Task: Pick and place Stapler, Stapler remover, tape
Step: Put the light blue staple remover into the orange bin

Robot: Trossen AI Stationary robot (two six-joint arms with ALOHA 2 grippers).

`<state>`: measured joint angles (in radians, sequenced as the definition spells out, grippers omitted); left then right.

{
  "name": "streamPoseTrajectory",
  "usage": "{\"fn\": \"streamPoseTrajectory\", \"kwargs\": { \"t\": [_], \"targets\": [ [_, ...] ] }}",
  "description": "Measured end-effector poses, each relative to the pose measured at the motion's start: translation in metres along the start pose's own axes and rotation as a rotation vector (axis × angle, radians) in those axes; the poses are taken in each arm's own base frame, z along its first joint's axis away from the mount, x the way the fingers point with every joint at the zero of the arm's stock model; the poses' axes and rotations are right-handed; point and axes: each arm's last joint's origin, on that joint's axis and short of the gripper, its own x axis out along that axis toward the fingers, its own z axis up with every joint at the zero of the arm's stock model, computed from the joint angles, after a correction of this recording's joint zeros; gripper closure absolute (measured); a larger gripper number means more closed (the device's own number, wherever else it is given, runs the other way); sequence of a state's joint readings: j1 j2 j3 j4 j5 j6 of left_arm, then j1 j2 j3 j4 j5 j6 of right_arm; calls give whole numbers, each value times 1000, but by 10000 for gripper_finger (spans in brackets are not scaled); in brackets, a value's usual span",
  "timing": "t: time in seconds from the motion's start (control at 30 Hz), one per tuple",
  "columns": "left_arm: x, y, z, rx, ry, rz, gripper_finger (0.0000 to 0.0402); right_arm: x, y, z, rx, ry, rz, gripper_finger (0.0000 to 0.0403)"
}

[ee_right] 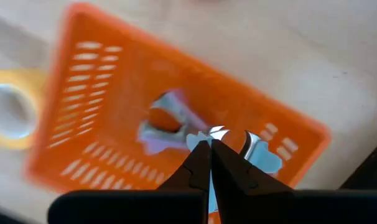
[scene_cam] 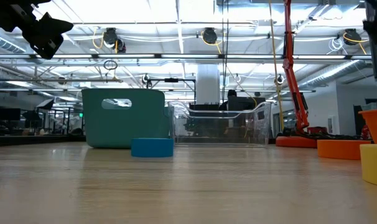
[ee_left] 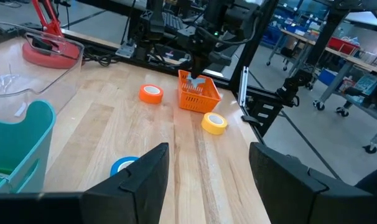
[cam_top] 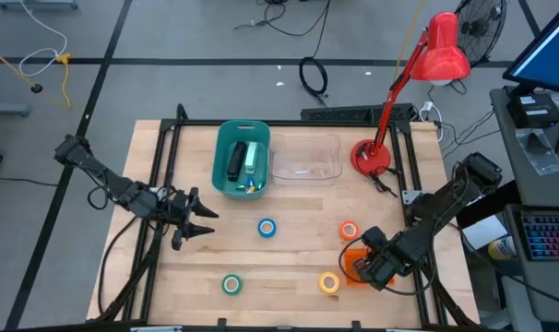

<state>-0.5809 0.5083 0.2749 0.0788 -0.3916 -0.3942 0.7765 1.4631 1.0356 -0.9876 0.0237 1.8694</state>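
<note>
My right gripper [ee_right: 209, 146] is shut and points down into a small orange basket [cam_top: 355, 267] near the table's right near corner. A pale lilac stapler remover [ee_right: 167, 121] with chrome claws lies in that basket, right under the fingertips. My left gripper [cam_top: 195, 221] hovers open over the table's left side. Four tape rolls lie flat on the wood: blue [cam_top: 267, 228], orange-red [cam_top: 349, 231], green [cam_top: 231, 284] and yellow [cam_top: 329, 282]. A dark stapler [cam_top: 234, 162] and a pale green one [cam_top: 253, 159] lie in the teal bin [cam_top: 220, 171]. My right gripper comes from above with its shut fingertips [ee_right: 201, 155] holding a second, light blue stapler remover above the lilac one. The lilac remover sits inside the basket.
A clear plastic container [cam_top: 305, 159] stands right of the teal bin at the far side. A red desk lamp's base [cam_top: 372, 157] sits at the far right corner. Bare wood lies between the rolls and around the table's middle [cam_top: 298, 207].
</note>
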Motion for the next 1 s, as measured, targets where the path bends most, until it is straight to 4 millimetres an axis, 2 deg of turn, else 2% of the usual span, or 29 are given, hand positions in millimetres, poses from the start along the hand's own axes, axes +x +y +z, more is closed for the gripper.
{"fn": "streamPoseTrajectory", "kwargs": {
  "t": [0.1, 0.27, 0.57, 1.0],
  "targets": [
    [0, 0, 0, 4, 0, 0, 176, 10, -5, 1, 10, -7, -21, 403],
    [0, 0, 0, -1, 0, 0, 176, 23, -2, 0, 14, 20, 71, 403],
    [0, 0, 0, -3, 0, 0, 176, 25, -4, 1, 33, -8, 68, 400],
    [0, 0, 0, 4, 0, 0, 176, 19, -2, 1, 35, -13, 134, 309]
  ]
}}
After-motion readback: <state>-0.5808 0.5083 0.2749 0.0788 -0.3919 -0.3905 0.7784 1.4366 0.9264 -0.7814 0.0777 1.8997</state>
